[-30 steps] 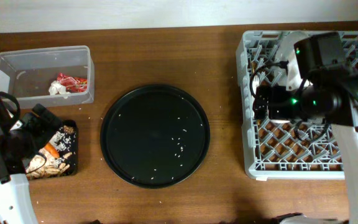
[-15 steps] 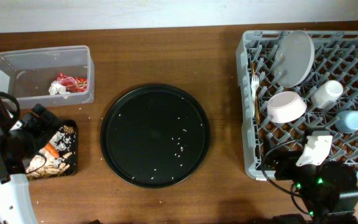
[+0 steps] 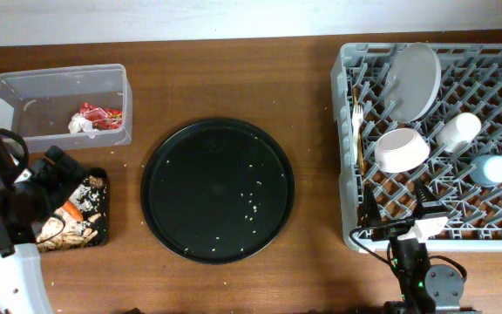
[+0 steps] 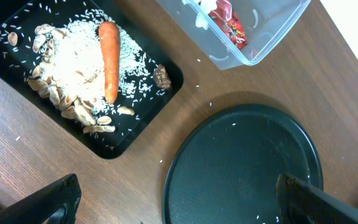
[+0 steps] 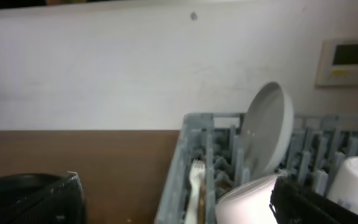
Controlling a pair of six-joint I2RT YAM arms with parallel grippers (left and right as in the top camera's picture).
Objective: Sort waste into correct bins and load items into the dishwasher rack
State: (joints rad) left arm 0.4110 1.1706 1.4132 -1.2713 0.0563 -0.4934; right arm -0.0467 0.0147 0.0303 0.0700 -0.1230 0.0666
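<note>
Holding nothing: left gripper (image 4: 179,205) spread, near the shallow tray (image 4: 148,102) with rice (image 4: 73,68) and a carrot (image 4: 109,59), which points away from it. Right gripper (image 5: 179,205) spread, rack (image 3: 347,131) just ahead. Tub (image 3: 7,92): wrapper (image 3: 94,117). Rack: plate (image 3: 415,80), bowl (image 3: 401,150), cream cup (image 3: 458,131), blue cup (image 3: 493,168), fork (image 3: 356,122). Sorting looks finished.

Grey rack (image 3: 343,174), pale-grey plate (image 3: 415,80), pinkish-white bowl (image 3: 401,148), cream cup (image 3: 458,131), light-blue cup (image 3: 495,167); round black tray (image 3: 217,166) flecked white; clear tub (image 3: 50,105) with red-and-white wrapper (image 3: 94,118); shallow black tray (image 4: 143,118): white rice (image 4: 82,68), orange carrot (image 4: 109,59), tan scraps (image 4: 55,93); brown woodgrain table (image 3: 312,87).
</note>
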